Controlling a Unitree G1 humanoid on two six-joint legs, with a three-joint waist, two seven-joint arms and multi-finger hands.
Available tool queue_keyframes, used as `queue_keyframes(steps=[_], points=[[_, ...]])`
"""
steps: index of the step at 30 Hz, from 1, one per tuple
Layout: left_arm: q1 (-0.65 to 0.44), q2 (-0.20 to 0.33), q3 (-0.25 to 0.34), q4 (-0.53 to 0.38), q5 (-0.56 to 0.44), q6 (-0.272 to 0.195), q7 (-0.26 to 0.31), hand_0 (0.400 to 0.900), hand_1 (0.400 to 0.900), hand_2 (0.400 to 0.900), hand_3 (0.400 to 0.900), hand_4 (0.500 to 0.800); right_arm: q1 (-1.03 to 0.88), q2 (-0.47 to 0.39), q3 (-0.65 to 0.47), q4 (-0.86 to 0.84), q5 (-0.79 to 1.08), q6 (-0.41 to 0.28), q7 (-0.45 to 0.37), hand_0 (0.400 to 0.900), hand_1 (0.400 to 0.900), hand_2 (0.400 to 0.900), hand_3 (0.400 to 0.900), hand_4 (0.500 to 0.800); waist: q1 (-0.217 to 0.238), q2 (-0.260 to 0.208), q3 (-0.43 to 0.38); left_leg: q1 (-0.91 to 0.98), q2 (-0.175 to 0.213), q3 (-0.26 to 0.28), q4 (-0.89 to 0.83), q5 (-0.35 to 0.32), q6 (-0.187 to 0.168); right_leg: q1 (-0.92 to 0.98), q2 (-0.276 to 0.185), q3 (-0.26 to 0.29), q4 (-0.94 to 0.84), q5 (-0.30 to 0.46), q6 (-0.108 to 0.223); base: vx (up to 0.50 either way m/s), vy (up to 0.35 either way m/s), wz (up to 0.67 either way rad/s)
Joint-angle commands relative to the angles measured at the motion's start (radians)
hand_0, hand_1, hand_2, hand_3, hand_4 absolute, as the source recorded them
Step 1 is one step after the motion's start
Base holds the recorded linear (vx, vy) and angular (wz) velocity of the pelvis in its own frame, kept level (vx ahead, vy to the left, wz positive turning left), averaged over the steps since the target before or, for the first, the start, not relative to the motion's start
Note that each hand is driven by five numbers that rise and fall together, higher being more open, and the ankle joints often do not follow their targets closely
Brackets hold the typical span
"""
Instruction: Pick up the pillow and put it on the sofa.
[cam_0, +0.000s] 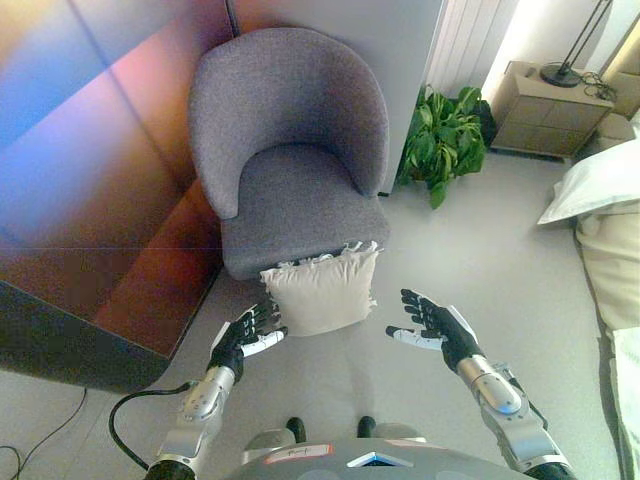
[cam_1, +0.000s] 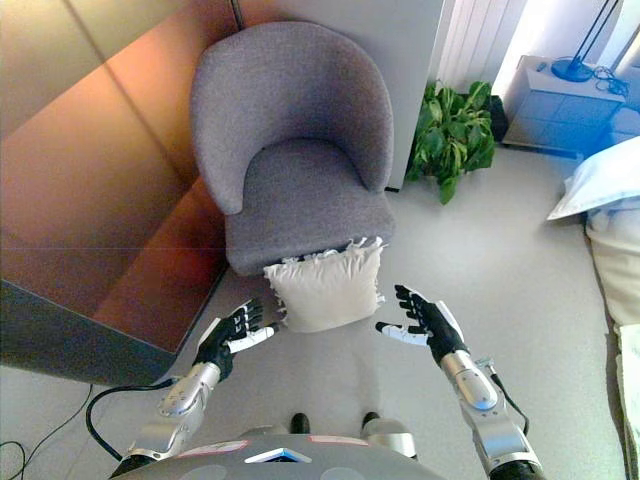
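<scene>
The cream pillow (cam_0: 322, 291) is shown leaning upright on the floor against the front of the grey armchair (cam_0: 290, 150), the sofa of the task. The left hand (cam_0: 246, 336) and right hand (cam_0: 432, 322) are held spread and empty on either side of it, the left almost touching, the right apart. The pillow is best pressed evenly between both palms, then lifted clear of the seat edge. A potted plant (cam_0: 445, 135), a wooden wall panel (cam_0: 110, 190) and bedding (cam_0: 600, 190) stand aside; nothing blocks the lift.

No legible text, label, number or sign on any surface in either view.
</scene>
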Motion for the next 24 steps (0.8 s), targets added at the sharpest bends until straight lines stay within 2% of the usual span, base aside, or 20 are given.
queue_keyframes(steps=[1, 7, 9, 13, 15, 19, 21, 22, 24], points=[[-0.055, 0.034, 0.014, -0.051, 0.006, -0.054, -0.001, 0.900, 0.900, 0.900, 0.900, 0.800, -0.044, -0.014, -0.026, -0.098, 0.027, -0.075, -0.017, 0.900, 0.900, 0.900, 0.900, 0.800, -0.011, -0.042, -0.031, -0.065, 0.026, -0.026, 0.117, -0.086, -0.014, -0.023, -0.021, 0.026, 0.050, -0.023, 0.063, -0.06, -0.096, 0.08], [-0.078, 0.037, 0.001, -0.050, -0.011, -0.047, -0.001, 0.900, 0.900, 0.900, 0.900, 0.800, -0.047, -0.023, -0.035, -0.111, 0.040, -0.082, -0.022, 0.900, 0.900, 0.900, 0.900, 0.800, -0.019, -0.046, -0.001, -0.105, 0.052, -0.040, 0.150, -0.075, -0.032, -0.056, 0.006, 0.031, 0.067, -0.025, 0.045, -0.06, -0.120, 0.06], [-0.085, 0.037, -0.006, -0.054, -0.017, -0.044, -0.001, 0.900, 0.900, 0.900, 0.900, 0.800, -0.049, -0.031, -0.039, -0.114, 0.044, -0.086, -0.026, 0.900, 0.900, 0.900, 0.900, 0.800, -0.018, -0.051, 0.021, -0.131, 0.071, -0.055, 0.215, -0.086, -0.046, -0.066, 0.027, 0.040, 0.078, -0.029, 0.029, -0.04, -0.207, -0.03], [-0.100, 0.027, -0.020, -0.055, -0.022, -0.041, -0.008, 0.900, 0.900, 0.900, 0.900, 0.800, -0.062, -0.043, -0.045, -0.115, 0.052, -0.092, -0.036, 0.900, 0.900, 0.900, 0.900, 0.800, -0.002, -0.058, 0.073, -0.256, 0.080, -0.083, 0.523, -0.076, -0.042, -0.041, 0.049, 0.051, 0.078, -0.028, -0.001, -0.01, -0.189, -0.12], [-0.100, 0.016, -0.024, -0.057, -0.039, -0.039, -0.005, 0.900, 0.900, 0.900, 0.900, 0.800, -0.071, -0.045, -0.046, -0.103, 0.053, -0.090, -0.046, 0.900, 0.900, 0.900, 0.900, 0.800, 0.008, -0.049, 0.095, -0.294, 0.061, -0.110, 0.597, -0.046, -0.031, -0.020, 0.055, 0.051, 0.076, -0.038, -0.008, 0.05, -0.053, -0.13], [-0.111, 0.012, -0.024, -0.052, -0.052, -0.039, 0.005, 0.900, 0.900, 0.900, 0.900, 0.800, -0.094, -0.044, -0.045, -0.097, 0.054, -0.088, -0.058, 0.900, 0.900, 0.900, 0.900, 0.800, 0.021, -0.049, 0.106, -0.393, 0.026, -0.116, 0.526, -0.025, -0.028, -0.014, 0.049, 0.058, 0.077, -0.055, -0.001, 0.07, -0.005, -0.10], [-0.118, 0.012, -0.027, -0.056, -0.056, -0.042, 0.011, 0.900, 0.900, 0.900, 0.900, 0.800, -0.110, -0.044, -0.036, -0.081, 0.051, -0.092, -0.068, 0.900, 0.900, 0.900, 0.900, 0.800, 0.035, -0.045, 0.107, -0.422, 0.025, -0.122, 0.403, 0.012, -0.035, -0.006, 0.060, 0.069, 0.072, -0.064, 0.007, 0.14, 0.015, -0.24], [-0.118, 0.012, -0.027, -0.056, -0.056, -0.042, 0.011, 0.900, 0.900, 0.900, 0.900, 0.800, -0.110, -0.044, -0.036, -0.081, 0.051, -0.092, -0.068, 0.900, 0.900, 0.900, 0.900, 0.800, 0.035, -0.045, 0.107, -0.422, 0.025, -0.122, 0.403, 0.012, -0.035, -0.006, 0.060, 0.069, 0.072, -0.064, 0.007, 0.15, 0.034, -0.21], [-0.124, 0.011, -0.038, -0.049, -0.056, -0.046, 0.022, 0.900, 0.900, 0.900, 0.900, 0.800, -0.123, -0.047, -0.028, -0.066, 0.046, -0.095, -0.079, 0.900, 0.900, 0.900, 0.900, 0.800, 0.049, -0.031, 0.115, -0.441, 0.049, -0.144, 0.251, 0.116, -0.056, 0.008, 0.078, 0.082, 0.068, -0.079, 0.009, 0.29, 0.057, -0.45]])
